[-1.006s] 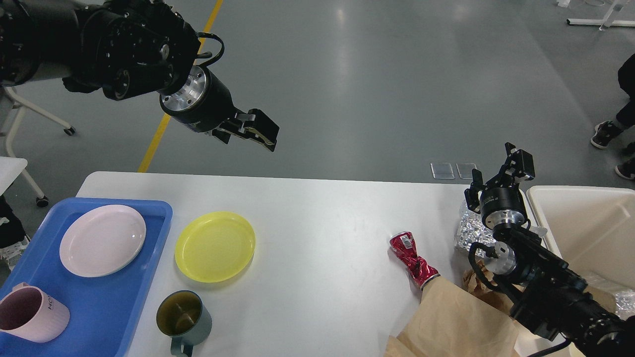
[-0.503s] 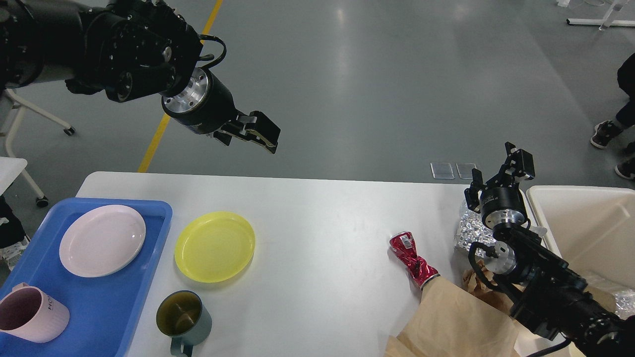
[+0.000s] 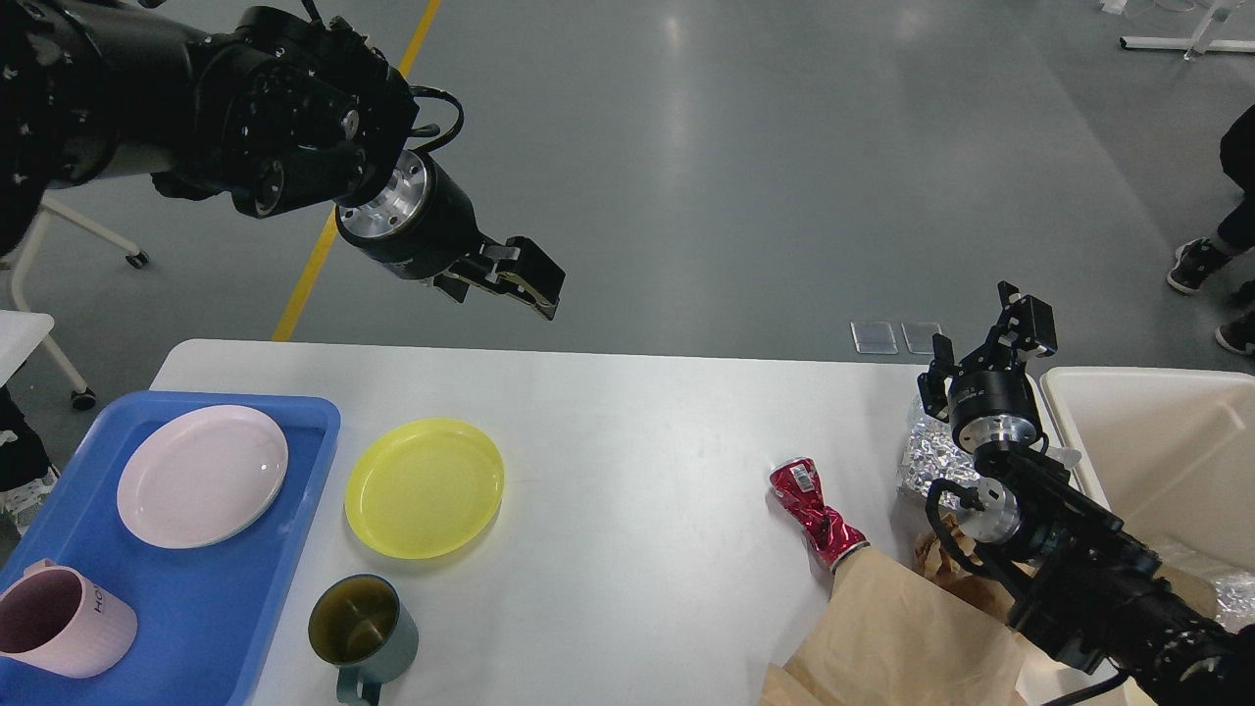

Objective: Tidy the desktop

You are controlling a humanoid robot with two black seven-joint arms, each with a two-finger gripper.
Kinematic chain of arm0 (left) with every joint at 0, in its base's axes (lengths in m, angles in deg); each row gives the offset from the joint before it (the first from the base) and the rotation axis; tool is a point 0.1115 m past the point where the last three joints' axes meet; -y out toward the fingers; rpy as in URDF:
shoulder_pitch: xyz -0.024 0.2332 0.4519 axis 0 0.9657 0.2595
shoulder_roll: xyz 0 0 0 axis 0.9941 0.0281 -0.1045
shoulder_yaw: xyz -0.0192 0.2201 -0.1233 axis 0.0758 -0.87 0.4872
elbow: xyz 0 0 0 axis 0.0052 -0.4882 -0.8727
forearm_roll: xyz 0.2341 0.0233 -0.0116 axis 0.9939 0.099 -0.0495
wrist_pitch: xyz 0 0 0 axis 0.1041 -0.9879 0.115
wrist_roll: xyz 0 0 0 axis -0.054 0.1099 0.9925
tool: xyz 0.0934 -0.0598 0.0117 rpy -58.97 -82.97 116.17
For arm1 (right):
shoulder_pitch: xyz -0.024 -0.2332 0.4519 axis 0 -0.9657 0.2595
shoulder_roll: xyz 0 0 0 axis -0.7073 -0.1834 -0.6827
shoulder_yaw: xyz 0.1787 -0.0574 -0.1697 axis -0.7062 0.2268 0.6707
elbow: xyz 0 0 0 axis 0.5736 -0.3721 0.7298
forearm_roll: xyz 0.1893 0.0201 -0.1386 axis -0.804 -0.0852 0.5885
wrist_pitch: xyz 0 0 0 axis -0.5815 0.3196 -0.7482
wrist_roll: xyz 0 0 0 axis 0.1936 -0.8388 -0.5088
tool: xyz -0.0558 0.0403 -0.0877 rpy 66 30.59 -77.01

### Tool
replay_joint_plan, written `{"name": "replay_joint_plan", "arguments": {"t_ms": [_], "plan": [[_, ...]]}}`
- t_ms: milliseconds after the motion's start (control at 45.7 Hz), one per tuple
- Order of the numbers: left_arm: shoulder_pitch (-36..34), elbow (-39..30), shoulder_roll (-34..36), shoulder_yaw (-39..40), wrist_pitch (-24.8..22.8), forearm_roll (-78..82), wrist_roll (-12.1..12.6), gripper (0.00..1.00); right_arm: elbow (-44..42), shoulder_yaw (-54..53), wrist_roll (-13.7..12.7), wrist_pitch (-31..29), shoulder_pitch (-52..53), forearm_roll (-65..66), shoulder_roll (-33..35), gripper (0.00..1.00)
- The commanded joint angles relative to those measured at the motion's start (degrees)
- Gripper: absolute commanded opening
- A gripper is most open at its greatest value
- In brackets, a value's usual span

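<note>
Your view looks down on the desktop (image 3: 637, 441), a large smooth white rectangular tabletop with rounded corners that fills the lower half of the scene; every place below is given relative to it.

On its left end sits a flat blue plastic tray (image 3: 211, 608). The tray holds a round pale pink plate (image 3: 203, 475) at the back and a pink ribbed mug (image 3: 61, 618) at the front; dark lettering on the mug is too small to read.

Just off its right end stands a deep cream-white rectangular bin (image 3: 1167, 446), with crinkled silver foil showing at its near side.

At its front right lies a sheet of crumpled brown paper (image 3: 897, 637). A crushed red metal can (image 3: 812, 510) lies beside it, one end touching the paper; the can's white label is unreadable. A ball of crumpled silver foil (image 3: 927, 453) lies near the right end, partly hidden by your right arm.

Left of centre rests a round yellow plastic plate (image 3: 425, 487), just beside the tray. In front of it stands a dark green mug (image 3: 361, 624).

Your left gripper (image 3: 537, 292) hangs in the air beyond the far edge, fingers spread apart and empty. Your right gripper (image 3: 990, 343) hovers above the right end with its fingers spread apart, holding nothing.
</note>
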Motion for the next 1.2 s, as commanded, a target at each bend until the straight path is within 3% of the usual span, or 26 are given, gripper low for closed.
{"name": "replay_joint_plan", "arguments": {"t_ms": [0, 197, 372, 612, 744, 853, 1028, 1138, 1181], "plan": [[1.3, 0.0, 0.1, 0.0, 0.0, 0.0, 0.0, 0.96, -0.1, 0.0, 0.0, 0.0, 0.0, 0.0, 0.0, 1.0], [1.3, -0.9, 0.1, 0.4, -0.9, 0.1, -0.2, 0.96, -0.1, 0.0, 0.0, 0.0, 0.0, 0.0, 0.0, 1.0], [1.1, -2.2, 0.0, 1.3, -12.8, -0.2, -0.2, 0.96, -0.1, 0.0, 0.0, 0.0, 0.0, 0.0, 0.0, 1.0], [2.5, -3.3, 0.1, 1.3, -15.6, 0.1, -0.2, 0.96, -0.1, 0.0, 0.0, 0.0, 0.0, 0.0, 0.0, 1.0], [3.4, -4.9, -0.4, 1.3, -22.3, -0.1, 0.0, 0.96, -0.1, 0.0, 0.0, 0.0, 0.0, 0.0, 0.0, 1.0], [5.2, -5.6, -1.6, 1.0, -22.4, 0.2, 0.7, 0.96, 0.0, 0.0, 0.0, 0.0, 0.0, 0.0, 0.0, 1.0], [8.6, -7.6, -1.8, -0.1, -21.8, 0.3, 3.8, 0.96, 0.0, 0.0, 0.0, 0.0, 0.0, 0.0, 0.0, 1.0], [10.5, -12.5, -1.8, -1.1, -16.7, 0.3, 6.3, 0.96, -0.1, 0.0, 0.0, 0.0, 0.0, 0.1, 0.0, 1.0], [11.5, -15.8, -1.6, -1.4, -11.4, 0.3, 8.2, 0.96, 0.0, 0.0, 0.0, 0.0, 0.0, 0.0, 0.0, 1.0]]}}
